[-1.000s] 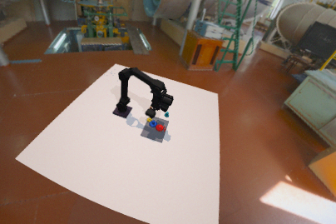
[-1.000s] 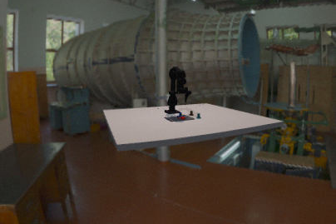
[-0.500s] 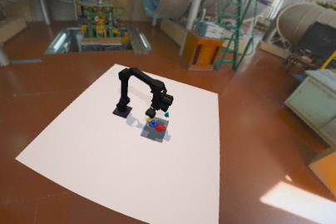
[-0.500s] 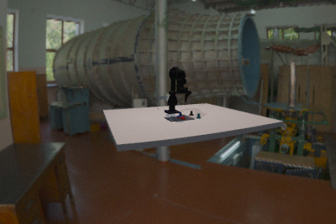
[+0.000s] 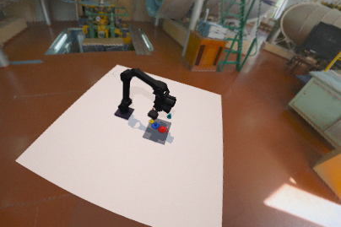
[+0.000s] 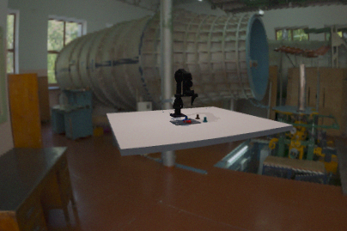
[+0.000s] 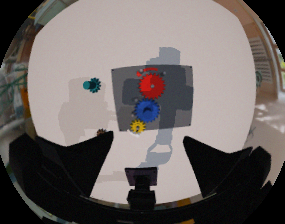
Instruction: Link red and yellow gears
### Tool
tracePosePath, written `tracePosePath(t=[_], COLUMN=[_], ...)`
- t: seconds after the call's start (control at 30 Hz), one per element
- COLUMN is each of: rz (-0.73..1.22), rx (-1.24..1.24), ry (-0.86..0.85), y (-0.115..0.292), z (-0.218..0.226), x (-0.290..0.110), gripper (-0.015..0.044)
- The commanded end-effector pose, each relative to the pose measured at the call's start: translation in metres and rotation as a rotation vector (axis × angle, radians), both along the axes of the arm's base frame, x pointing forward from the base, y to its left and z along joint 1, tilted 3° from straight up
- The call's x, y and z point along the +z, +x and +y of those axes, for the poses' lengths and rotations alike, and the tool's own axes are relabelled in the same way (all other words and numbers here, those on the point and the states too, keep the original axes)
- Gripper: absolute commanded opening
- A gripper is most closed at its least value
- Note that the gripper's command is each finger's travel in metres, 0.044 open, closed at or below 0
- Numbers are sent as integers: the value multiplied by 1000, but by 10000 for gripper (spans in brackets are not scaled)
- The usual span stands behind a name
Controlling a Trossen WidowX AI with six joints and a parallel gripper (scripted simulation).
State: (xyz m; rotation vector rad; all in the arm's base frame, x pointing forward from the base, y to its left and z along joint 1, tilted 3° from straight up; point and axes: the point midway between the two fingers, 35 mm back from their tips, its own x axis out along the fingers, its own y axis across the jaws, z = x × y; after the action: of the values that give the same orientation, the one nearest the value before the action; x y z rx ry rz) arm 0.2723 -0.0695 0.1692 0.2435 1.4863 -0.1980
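Note:
The red gear (image 5: 164, 129) (image 6: 188, 121) (image 7: 147, 89) sits on the grey board (image 5: 154, 138) (image 7: 127, 75). A blue gear (image 5: 155, 125) (image 7: 142, 114) lies between it and the yellow gear (image 5: 151, 121) (image 7: 135, 126); its rim looks in contact with both. Whether the blue gear sits fully flat is too small to tell. A teal gear (image 5: 169, 116) (image 6: 205, 119) (image 7: 95, 85) with a knob and a brown gear (image 6: 197, 117) (image 7: 101, 132) stand on the table off the board. My gripper (image 7: 149, 137) is open and empty, raised above the board's yellow-gear side.
Small grey pegs show beside the gears, two near the red arrow (image 7: 150, 69). The brown gear is partly hidden by the left finger in the wrist view. The arm's base (image 5: 124, 113) (image 7: 141, 176) stands beyond the yellow gear's side of the board. Arm shadows cross the board.

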Motion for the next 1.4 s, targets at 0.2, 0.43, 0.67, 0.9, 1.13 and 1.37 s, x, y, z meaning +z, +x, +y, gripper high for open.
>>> tracePosePath(t=[0.2, 0.43, 0.67, 0.9, 1.13, 1.37], rz=[-27, -7, 7, 8, 8, 8], rx=[44, 23, 3, 1, 1, 1], ry=[16, 26, 29, 29, 29, 29], y=[13, -3, -48, -54, -54, -54], z=[97, 189, 270, 277, 277, 277], x=[17, 31, 43, 44, 44, 44], gripper=[440, 440, 440, 440, 440, 440])
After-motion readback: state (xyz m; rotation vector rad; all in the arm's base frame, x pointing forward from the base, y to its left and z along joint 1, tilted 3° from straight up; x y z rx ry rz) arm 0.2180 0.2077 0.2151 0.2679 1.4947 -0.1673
